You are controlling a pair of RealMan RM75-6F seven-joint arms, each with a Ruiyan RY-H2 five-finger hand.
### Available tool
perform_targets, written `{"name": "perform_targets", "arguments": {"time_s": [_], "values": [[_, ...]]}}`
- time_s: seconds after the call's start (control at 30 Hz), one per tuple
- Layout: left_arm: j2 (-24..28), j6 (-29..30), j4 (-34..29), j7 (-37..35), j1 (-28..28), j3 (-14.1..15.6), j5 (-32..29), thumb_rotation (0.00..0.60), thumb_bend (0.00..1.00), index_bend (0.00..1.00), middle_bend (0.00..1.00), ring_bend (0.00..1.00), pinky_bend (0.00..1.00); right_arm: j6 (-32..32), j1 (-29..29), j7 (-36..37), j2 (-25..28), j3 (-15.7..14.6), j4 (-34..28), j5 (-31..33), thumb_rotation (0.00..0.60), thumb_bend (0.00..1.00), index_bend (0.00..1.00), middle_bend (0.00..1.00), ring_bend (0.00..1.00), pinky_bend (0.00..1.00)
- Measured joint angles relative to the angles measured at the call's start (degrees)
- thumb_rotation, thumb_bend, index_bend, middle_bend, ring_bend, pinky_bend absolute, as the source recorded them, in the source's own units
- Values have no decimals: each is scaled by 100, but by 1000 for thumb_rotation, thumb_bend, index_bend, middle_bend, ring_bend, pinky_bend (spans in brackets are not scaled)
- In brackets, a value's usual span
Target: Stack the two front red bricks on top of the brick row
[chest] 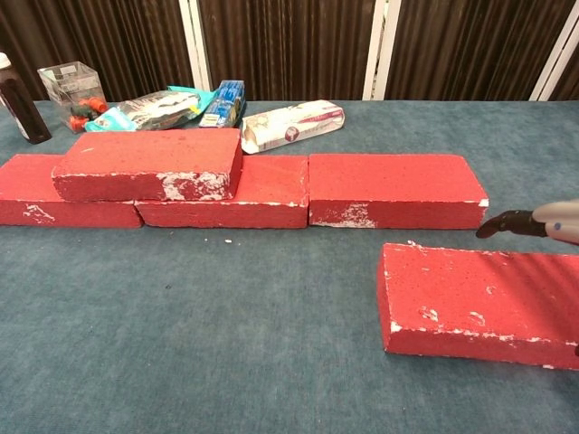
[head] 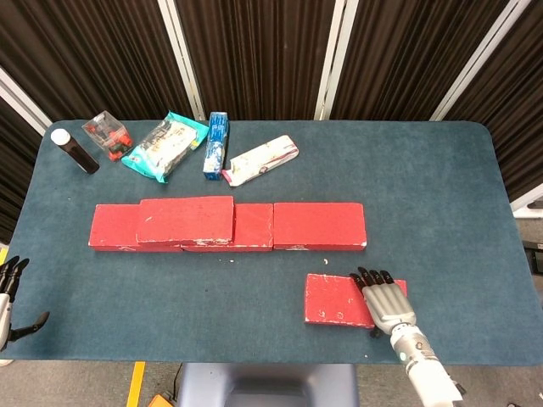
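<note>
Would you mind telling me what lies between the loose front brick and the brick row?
Only bare blue cloth separates the front brick from the row; the chest view shows that gap plainly.

The right part of the front brick (head: 339, 298) is covered by the right hand (head: 386, 301) in the head view, and its far end is cut off by the right edge in the chest view. Only a fingertip and a sliver of that hand are caught there. The left hand (head: 8, 288) is clipped by the left edge, so its palm is only partly shown. Print on the packets (head: 259, 159) is too small to be read. The row's second brick (head: 127, 237) is partly hidden under the stacked brick (head: 185, 220).
</note>
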Motion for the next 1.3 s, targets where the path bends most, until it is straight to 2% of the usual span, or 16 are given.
{"name": "perform_targets", "arguments": {"time_s": [0.4, 0.8, 0.97, 1.07, 1.3], "values": [[29, -89, -51, 81, 58, -87, -7, 600, 225, 0, 0, 0, 31, 199, 275, 139, -416, -97, 509, 318, 600, 0, 0, 0, 0, 0], [49, -219, -86, 81, 80, -166, -59, 600, 226, 0, 0, 0, 31, 313, 437, 225, -668, -193, 749, 417, 600, 0, 3, 20, 0, 0], [78, -315, -106, 6, 85, -185, -107, 600, 225, 0, 0, 0, 32, 418, 462, 205, -766, -275, 786, 376, 600, 0, 54, 115, 29, 0], [79, -310, -117, 39, 93, -213, -133, 600, 225, 0, 0, 0, 32, 466, 475, 198, -813, -297, 818, 362, 600, 0, 94, 135, 66, 0], [84, -354, -143, 53, 106, -247, -175, 600, 226, 0, 0, 0, 32, 489, 473, 296, -887, -329, 878, 236, 600, 39, 163, 159, 76, 0]]}}
